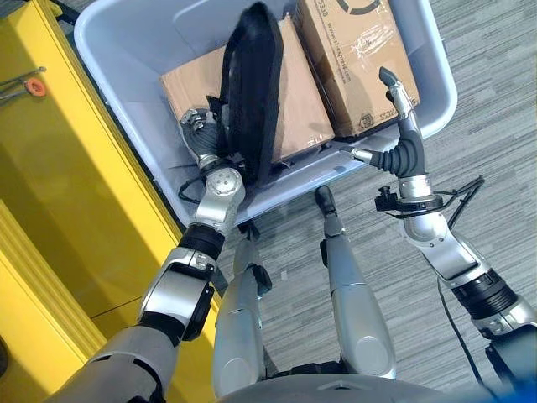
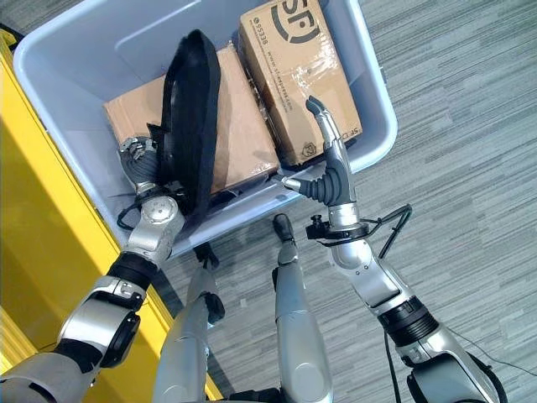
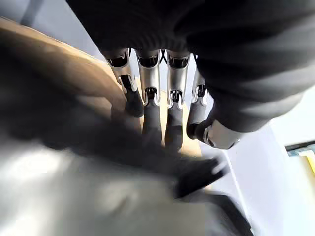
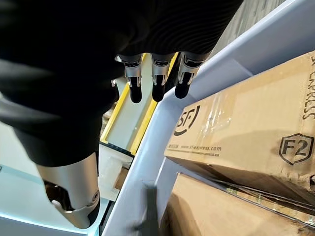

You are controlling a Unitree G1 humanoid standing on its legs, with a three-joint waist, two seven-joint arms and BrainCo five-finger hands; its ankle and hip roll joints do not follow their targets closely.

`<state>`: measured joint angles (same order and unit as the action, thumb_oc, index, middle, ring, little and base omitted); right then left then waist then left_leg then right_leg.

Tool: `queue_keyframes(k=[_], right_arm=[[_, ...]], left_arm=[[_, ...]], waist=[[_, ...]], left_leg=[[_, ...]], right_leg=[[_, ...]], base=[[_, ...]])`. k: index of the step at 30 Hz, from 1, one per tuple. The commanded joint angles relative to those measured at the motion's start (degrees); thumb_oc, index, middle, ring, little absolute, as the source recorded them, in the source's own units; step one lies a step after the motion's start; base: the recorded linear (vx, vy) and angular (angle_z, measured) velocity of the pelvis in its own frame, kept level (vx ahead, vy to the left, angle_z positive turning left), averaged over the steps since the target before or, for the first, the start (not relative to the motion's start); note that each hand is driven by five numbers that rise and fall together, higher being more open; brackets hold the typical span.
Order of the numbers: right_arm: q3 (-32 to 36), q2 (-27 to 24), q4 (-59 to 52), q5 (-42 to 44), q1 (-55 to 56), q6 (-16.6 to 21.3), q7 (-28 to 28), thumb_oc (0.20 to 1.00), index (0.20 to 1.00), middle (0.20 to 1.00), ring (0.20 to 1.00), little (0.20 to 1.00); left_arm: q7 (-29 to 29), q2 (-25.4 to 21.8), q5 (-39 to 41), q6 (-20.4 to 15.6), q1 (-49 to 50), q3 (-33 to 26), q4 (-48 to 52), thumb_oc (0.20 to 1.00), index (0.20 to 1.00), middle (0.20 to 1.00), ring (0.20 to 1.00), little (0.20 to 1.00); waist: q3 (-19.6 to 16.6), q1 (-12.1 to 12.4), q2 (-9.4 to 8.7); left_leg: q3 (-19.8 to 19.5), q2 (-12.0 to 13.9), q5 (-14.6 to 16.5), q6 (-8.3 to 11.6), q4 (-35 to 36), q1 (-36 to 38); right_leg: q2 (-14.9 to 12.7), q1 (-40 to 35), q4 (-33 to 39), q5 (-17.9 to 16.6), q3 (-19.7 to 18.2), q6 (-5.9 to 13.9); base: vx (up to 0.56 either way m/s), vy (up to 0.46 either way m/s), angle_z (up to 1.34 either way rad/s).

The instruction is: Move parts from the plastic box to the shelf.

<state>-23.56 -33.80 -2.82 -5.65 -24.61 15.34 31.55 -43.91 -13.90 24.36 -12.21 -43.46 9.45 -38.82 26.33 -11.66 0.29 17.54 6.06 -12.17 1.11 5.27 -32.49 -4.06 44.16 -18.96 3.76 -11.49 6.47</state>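
Inside the plastic box [image 1: 126, 50], a black part [image 1: 252, 84] is leaning over one cardboard box [image 1: 294, 101]; the left hand [image 1: 200, 134] is curling round its edge, the right hand [image 1: 401, 113] is hovering straight-fingered over the rim. Pick-up is under way; lifting toward the yellow shelf [image 1: 50, 193] should come next.

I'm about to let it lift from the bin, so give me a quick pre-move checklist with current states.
1. Left hand on a part: ok, fingers curling round the edge of the black part.
2. Left grip closed: not yet, still closing.
3. Right hand engaged: not ok, open, fingers straight above the printed box.
4. Plastic box wall clear of right hand: not ok, close.
5. Shelf reachable: cannot tell.
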Motion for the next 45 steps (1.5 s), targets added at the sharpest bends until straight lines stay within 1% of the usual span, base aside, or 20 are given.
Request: queue_keyframes(k=[1,5,11,14,19,20,21,28,35,41,45], right_arm=[[1.7,0.7,-0.6,2.0,-1.6,1.1,-0.2,1.0,1.0,1.0,1.0,1.0],[2.1,0.9,0.0,2.4,-1.6,0.7,-0.5,1.0,1.0,1.0,1.0,1.0],[3.1,0.1,-0.3,2.2,-0.5,0.4,-1.1,1.0,1.0,1.0,1.0,1.0],[4.0,-0.7,-1.0,1.6,0.7,0.1,-1.7,1.0,1.0,1.0,1.0,1.0],[4.7,-1.4,-1.7,1.4,2.1,0.1,-2.4,1.0,1.0,1.0,1.0,1.0],[4.8,-1.4,-1.8,1.5,2.5,0.0,-2.8,1.0,1.0,1.0,1.0,1.0],[4.9,-1.4,-1.8,1.6,2.7,0.2,-2.8,1.0,1.0,1.0,1.0,1.0],[5.1,-1.8,-2.2,1.5,3.7,0.4,-3.2,1.0,1.0,1.0,1.0,1.0],[5.2,-2.4,-2.4,1.2,4.5,0.3,-2.5,1.0,1.0,1.0,1.0,1.0],[5.3,-2.7,-2.7,1.2,4.7,0.7,-2.2,1.0,1.0,1.0,1.0,1.0],[4.9,-3.0,-2.7,1.4,4.4,0.8,-2.1,1.0,1.0,1.0,1.0,1.0]], left_arm=[[9.6,9.3,10.9,2.8,-4.0,2.2,-10.4,0.2,0.2,0.2,0.2,0.2],[10.4,8.2,13.1,1.9,-3.6,1.7,-8.5,0.2,0.2,0.2,0.2,0.2],[11.1,6.8,13.3,0.9,-2.4,1.9,-5.3,0.2,0.2,0.2,0.2,0.2],[11.3,6.0,12.9,0.8,-1.0,1.9,-4.0,0.2,0.2,0.2,0.2,0.2],[11.8,5.6,12.5,0.8,0.3,2.4,-2.7,0.2,0.2,0.2,0.2,0.2],[11.9,5.8,12.0,1.1,0.4,2.8,-2.4,0.31,0.31,0.31,0.31,0.31],[12.1,5.8,11.3,1.4,0.3,3.0,-2.6,1.0,1.0,1.0,1.0,1.0],[10.9,7.0,6.6,2.9,0.1,4.1,-3.2,1.0,1.0,1.0,1.0,1.0],[7.8,8.3,5.3,3.1,0.8,1.8,-3.6,1.0,1.0,1.0,1.0,1.0],[6.2,8.4,2.4,3.8,1.0,1.6,-3.0,1.0,1.0,1.0,1.0,1.0],[5.7,8.8,0.0,4.9,-0.2,2.4,-3.8,1.0,1.0,1.0,1.0,1.0]], waist=[[3.5,-1.6,0.41],[3.5,-1.5,0.41],[3.4,-1.0,0.62],[2.4,-0.8,0.84],[1.9,-0.6,1.09],[1.7,-0.6,1.14],[1.7,-0.6,1.14],[1.6,-0.8,1.27],[1.9,-0.8,1.4],[1.7,-0.7,1.61],[1.6,-0.7,1.63]], left_leg=[[-2.9,4.6,8.1,6.54,-0.7,15.7],[-3.3,4.6,8.3,6.5,-0.8,16.9],[-4.7,4.3,8.2,6.4,-1.0,18.8],[-5.2,3.9,8.2,6.35,-0.8,19.7],[-5.6,3.7,8.0,6.26,-0.8,20.3],[-5.7,3.7,7.9,6.22,-0.8,20.3],[-5.7,3.7,7.9,6.22,-0.8,20.3],[-5.4,3.8,7.9,6.18,-0.9,20.5],[-5.3,4.0,7.7,6.15,-0.9,20.5],[-5.6,4.0,7.5,6.13,-0.9,20.4],[-5.6,4.0,7.4,6.11,-0.9,20.3]], right_leg=[[2.1,-3.2,8.7,-10.5,3.7,1.42],[1.9,-4.6,8.4,-10.4,3.9,1.44],[1.0,-7.9,8.4,-10.3,4.9,1.5],[0.4,-9.8,9.1,-10.3,5.3,1.56],[-0.1,-11.1,9.3,-10.2,5.9,1.55],[-0.2,-11.2,9.2,-10.2,6.0,1.49],[-0.1,-11.3,9.3,-10.1,6.0,1.45],[0.2,-11.3,9.2,-9.9,5.6,1.24],[0.6,-11.0,9.0,-9.8,5.3,1.08],[0.7,-10.8,8.7,-9.5,5.6,0.91],[0.7,-10.7,8.5,-9.5,5.5,0.86]], base=[[-0.01,0.008,0.04],[-0.02,0.002,0.06],[-0.02,0.01,0.07],[-0.01,0.004,0.02],[-0.01,0.003,0.06],[0.0,0.0,0.0],[0.0,0.0,0.0],[0.0,0.0,0.0],[0.0,-0.005,0.01],[0.0,-0.002,-0.01],[0.0,0.0,0.0]])
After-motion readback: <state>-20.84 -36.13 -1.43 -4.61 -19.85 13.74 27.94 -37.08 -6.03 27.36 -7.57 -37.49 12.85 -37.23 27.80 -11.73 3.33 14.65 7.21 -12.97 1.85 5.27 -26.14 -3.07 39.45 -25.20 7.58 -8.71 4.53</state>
